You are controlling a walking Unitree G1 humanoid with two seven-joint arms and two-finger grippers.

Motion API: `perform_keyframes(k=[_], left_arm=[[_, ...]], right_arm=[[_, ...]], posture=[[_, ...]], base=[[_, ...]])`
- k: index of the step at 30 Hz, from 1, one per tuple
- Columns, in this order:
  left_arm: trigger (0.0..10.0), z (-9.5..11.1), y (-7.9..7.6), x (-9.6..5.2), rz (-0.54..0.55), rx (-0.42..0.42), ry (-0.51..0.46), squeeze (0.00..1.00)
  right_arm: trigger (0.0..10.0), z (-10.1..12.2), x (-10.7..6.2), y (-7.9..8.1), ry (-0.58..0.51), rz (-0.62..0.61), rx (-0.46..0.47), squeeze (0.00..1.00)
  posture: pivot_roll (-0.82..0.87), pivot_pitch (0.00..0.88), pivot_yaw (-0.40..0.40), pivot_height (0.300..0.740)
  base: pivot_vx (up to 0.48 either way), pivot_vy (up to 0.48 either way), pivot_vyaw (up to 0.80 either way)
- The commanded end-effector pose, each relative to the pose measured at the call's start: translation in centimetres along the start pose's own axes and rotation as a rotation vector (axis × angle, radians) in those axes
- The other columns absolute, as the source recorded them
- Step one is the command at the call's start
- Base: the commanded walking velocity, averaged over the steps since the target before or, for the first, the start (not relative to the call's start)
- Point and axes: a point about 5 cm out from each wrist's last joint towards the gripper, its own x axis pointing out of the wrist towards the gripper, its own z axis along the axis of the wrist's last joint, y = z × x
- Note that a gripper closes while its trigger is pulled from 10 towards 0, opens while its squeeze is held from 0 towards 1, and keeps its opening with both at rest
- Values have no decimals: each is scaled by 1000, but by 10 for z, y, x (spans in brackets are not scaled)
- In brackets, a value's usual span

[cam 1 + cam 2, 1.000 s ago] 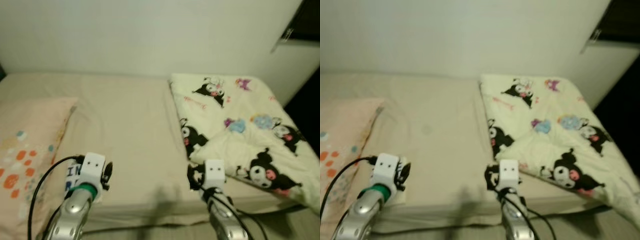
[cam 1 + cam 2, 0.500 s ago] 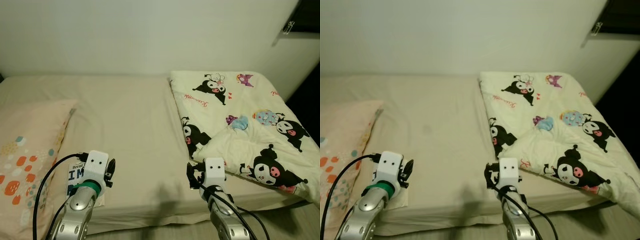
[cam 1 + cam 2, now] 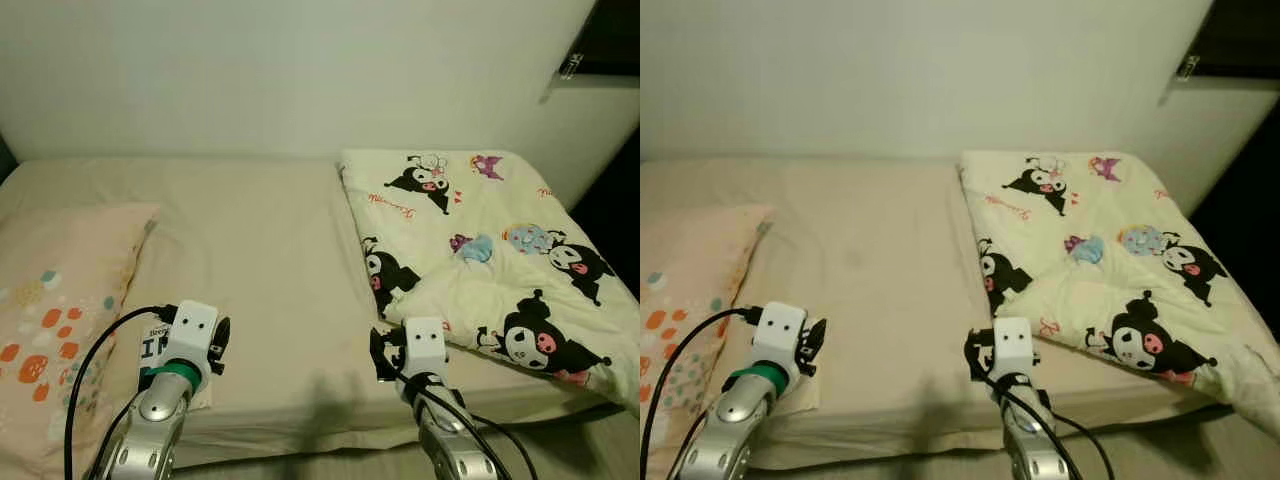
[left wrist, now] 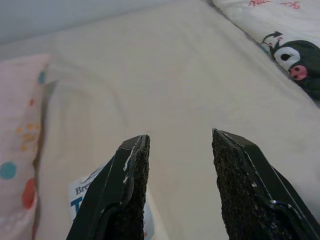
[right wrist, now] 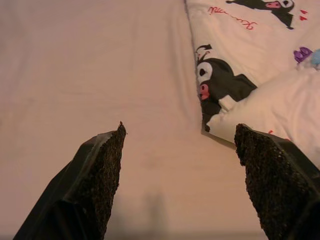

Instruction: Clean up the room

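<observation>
Bedding is what this tidy-up turns on: nearest the robot, at the bed's front edge, the left tool [image 4: 175, 200] hangs with its fingers spread and empty over a book lying on the sheet beside the patterned pillow [image 3: 55, 320]. The right tool [image 5: 182, 185] is likewise spread wide and holds nothing, poised above bare sheet just short of the folded corner of the cartoon-print blanket [image 3: 480, 260]. That blanket covers the right half of the bed [image 3: 250, 250], bunched and doubled back on itself, running toward the wall [image 3: 300, 70]. By my reading, the robot is at the approach stage, with nothing grasped. The next move probably calls for lowering one tool onto the book or the blanket's corner, pinching it cleanly off the soft mattress.
</observation>
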Motion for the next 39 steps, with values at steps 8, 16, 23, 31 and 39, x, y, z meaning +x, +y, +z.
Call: perform_keyframes(k=[8,16,23,31,39], left_arm=[[10000,-5,-4,0,-16,4,21,0],[10000,-5,-7,1,-20,9,19,0],[10000,-4,-7,2,-16,5,17,0],[10000,-3,-8,3,-14,0,16,0],[10000,-3,-9,3,-10,-4,14,0]], right_arm=[[10000,-6,-2,-6,28,-25,27,0],[10000,-6,-2,-6,28,-23,21,0],[10000,-5,-2,-6,26,-20,20,0],[10000,-4,-1,-7,26,-19,16,0],[10000,-3,-1,-9,24,-16,9,0]], posture=[[61,0,2,740],[59,0,0,740],[58,0,-1,740],[53,0,-8,740],[51,0,-14,740]], base=[[0,0,0],[0,0,0],[0,-70,0],[0,-248,0],[0,-266,0]])
